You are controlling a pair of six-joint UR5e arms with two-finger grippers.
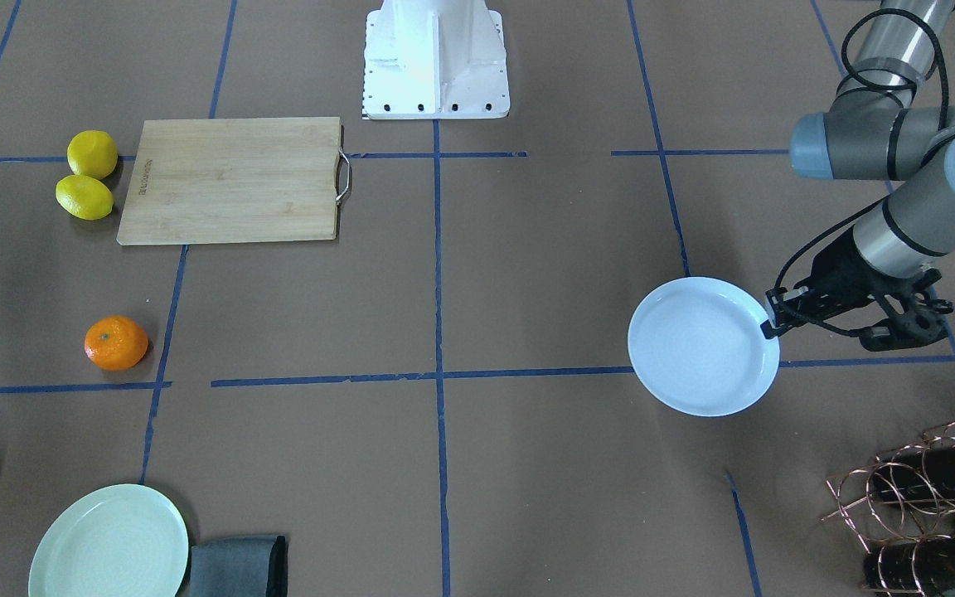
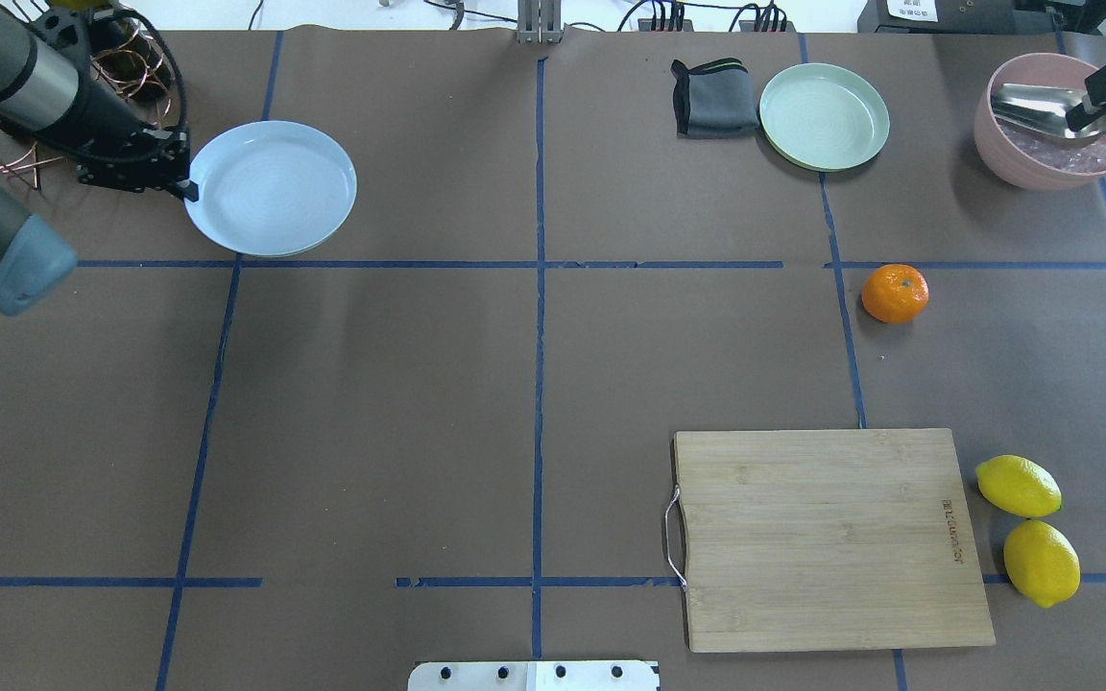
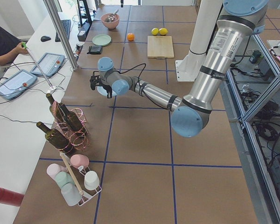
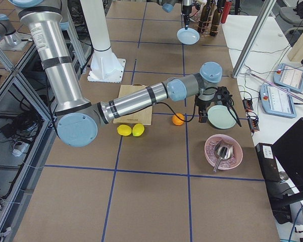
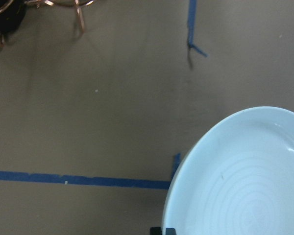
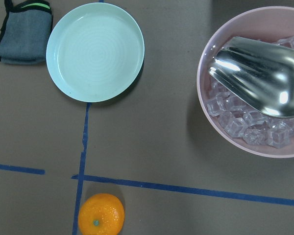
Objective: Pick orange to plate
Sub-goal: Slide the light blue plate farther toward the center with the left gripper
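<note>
The plate [image 5: 245, 186] sits near the far left corner of the worktop [image 2: 419, 384], its rim clenched in the left gripper [image 2: 190, 188]. The orange [image 6: 101, 214] lies alone toward the far right edge, not yet picked. The right gripper [image 2: 1105, 88] hovers beyond it; it is open. Next, I think, it must descend over the orange and close on it.

Bright, even overhead light; soft shadows.
Glare streaks the metal scoop [image 6: 264, 73] beneath the right jaws; the plate [image 5: 245, 181] at the left jaws looks slightly soft; faint diffuse shadows lie on the worktop [image 2: 419, 384].
</note>
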